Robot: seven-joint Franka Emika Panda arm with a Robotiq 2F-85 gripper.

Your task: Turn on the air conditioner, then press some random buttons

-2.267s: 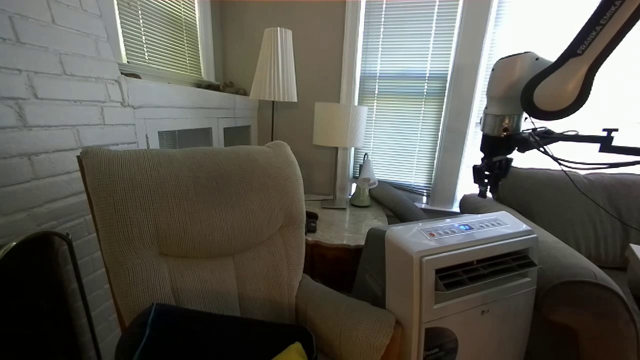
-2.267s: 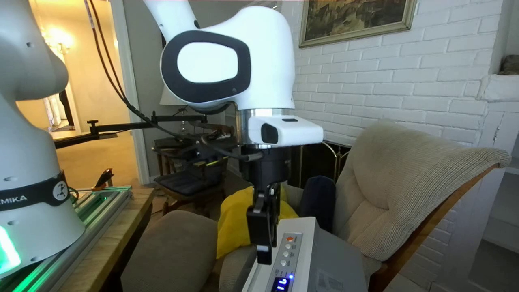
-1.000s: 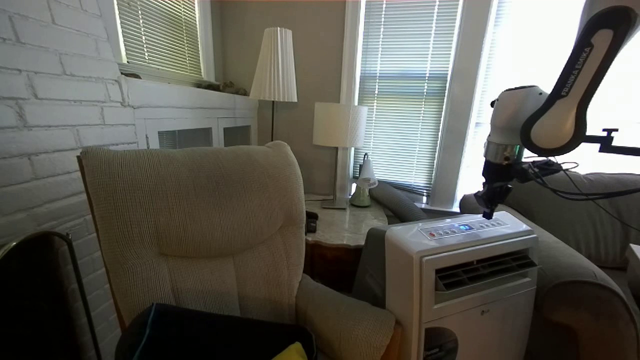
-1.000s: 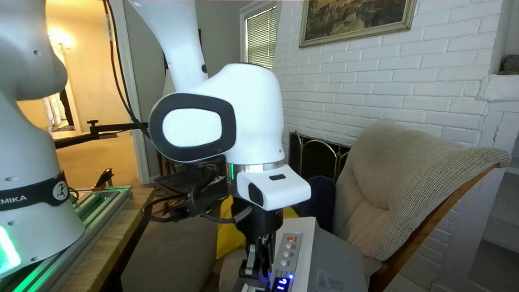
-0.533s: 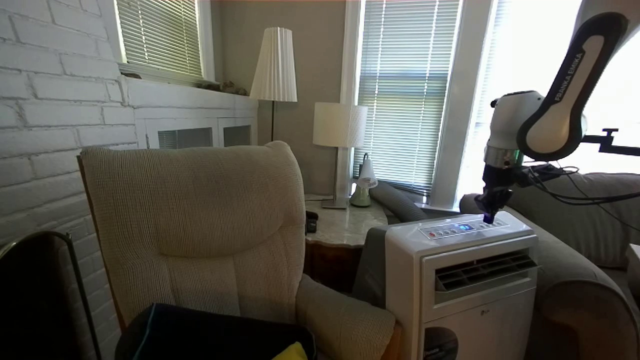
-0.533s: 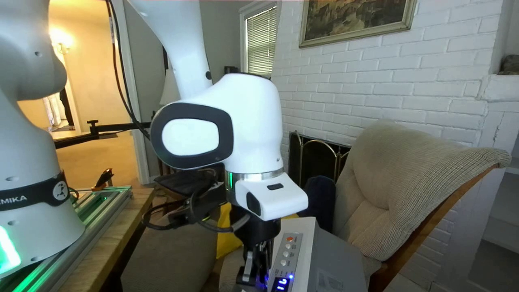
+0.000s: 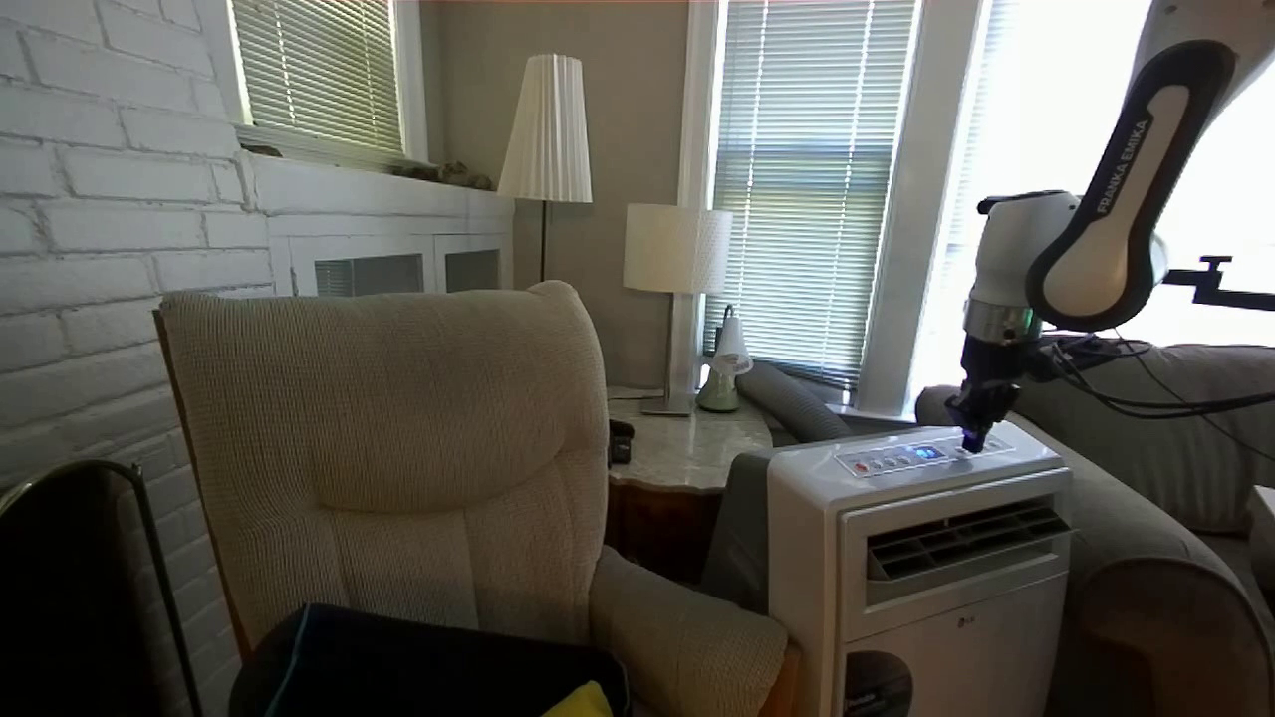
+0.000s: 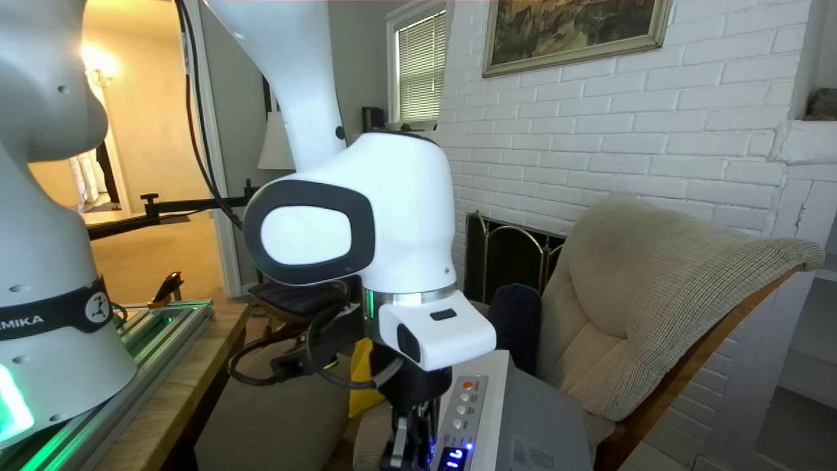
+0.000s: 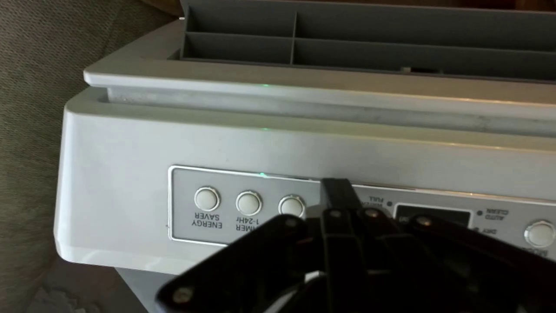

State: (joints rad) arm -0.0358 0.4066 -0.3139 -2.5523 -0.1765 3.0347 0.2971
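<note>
1. The jaws are pointing downward, clenched together, right at the control panel (image 8: 467, 422); from where I'm standing I can't tell whether their tips are touching it.
2. The air conditioner (image 7: 936, 617) is standing upright directly beneath the jaws, its slatted vent (image 7: 961, 543) facing outward lower than they are.
3. In the wrist view, three round buttons (image 9: 249, 203) are sitting in a row to the left of the jaws, the farthest reading "ENERGY SAVER" upside down.
4. The jaws themselves are hiding part of the panel beside the nearest of those three.
5. The display (image 8: 453, 459) is glowing blue just beside the jaws in both exterior views, though it is looking dark in the wrist view.
6. Beyond it, farther from the jaws, an orange-red button (image 8: 467, 385) is marking the panel's end.
7. The arm (image 7: 1121, 189) is reaching down from above the jaws.
8. A couch (image 7: 1136, 558) is stretching near the jaws, while a beige armchair (image 7: 398, 398) is standing well apart from them.
</note>
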